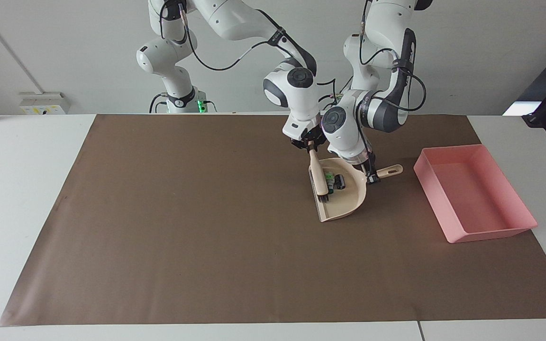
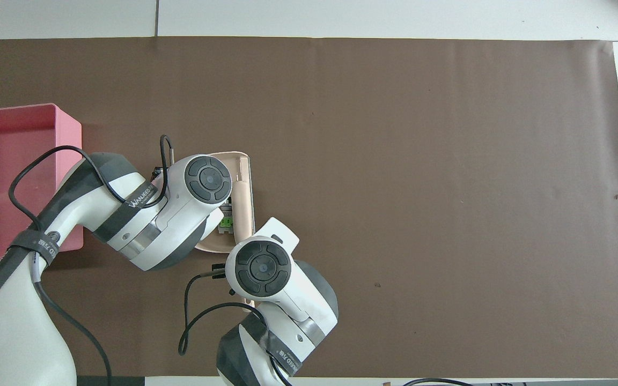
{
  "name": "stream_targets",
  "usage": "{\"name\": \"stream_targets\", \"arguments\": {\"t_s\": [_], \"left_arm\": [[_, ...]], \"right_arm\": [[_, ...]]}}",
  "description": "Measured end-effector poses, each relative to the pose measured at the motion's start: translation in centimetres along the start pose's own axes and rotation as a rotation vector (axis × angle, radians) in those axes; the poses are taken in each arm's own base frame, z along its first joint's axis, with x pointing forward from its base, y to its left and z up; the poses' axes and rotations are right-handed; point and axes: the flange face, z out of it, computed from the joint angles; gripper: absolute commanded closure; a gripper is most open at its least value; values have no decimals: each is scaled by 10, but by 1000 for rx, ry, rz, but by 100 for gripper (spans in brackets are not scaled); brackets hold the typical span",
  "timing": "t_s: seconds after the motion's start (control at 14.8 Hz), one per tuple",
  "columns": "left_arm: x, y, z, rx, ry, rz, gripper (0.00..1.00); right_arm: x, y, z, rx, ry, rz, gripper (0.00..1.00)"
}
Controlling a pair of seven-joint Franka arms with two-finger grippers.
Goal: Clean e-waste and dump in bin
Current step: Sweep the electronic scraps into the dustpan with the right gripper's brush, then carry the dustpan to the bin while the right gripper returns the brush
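Note:
The e-waste (image 1: 334, 181), a white part with green bits and a dark cylinder, lies inside the beige dustpan (image 1: 344, 206). Its green bit shows in the overhead view (image 2: 227, 220) beside the brush. My right gripper (image 1: 309, 146) is shut on the handle of a wooden brush (image 1: 319, 180). The brush's bristles rest on the dustpan's open edge, against the parts. My left gripper (image 1: 373, 178) is shut on the dustpan's handle (image 1: 390, 171). The pink bin (image 1: 491, 234) stands toward the left arm's end of the table, apart from the dustpan. In the overhead view both grippers are hidden under their wrists.
A brown mat (image 1: 183, 237) covers most of the white table. The bin (image 2: 73, 134) lies partly under my left arm in the overhead view. The dustpan (image 2: 228, 159) and brush (image 2: 242, 198) sit between the two wrists there.

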Motion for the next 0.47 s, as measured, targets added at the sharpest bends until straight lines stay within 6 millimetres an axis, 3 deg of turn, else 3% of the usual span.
{"name": "stream_targets", "arguments": {"t_s": [0.34,0.47], "left_arm": [[-1,-3,8,32,45,7,100],[-7,-7,11,49,68,31,100]], "right_arm": [[7,-11,-12,42,-11,-4,100],[8,-7,-27,25,-36,-3,100]]}}
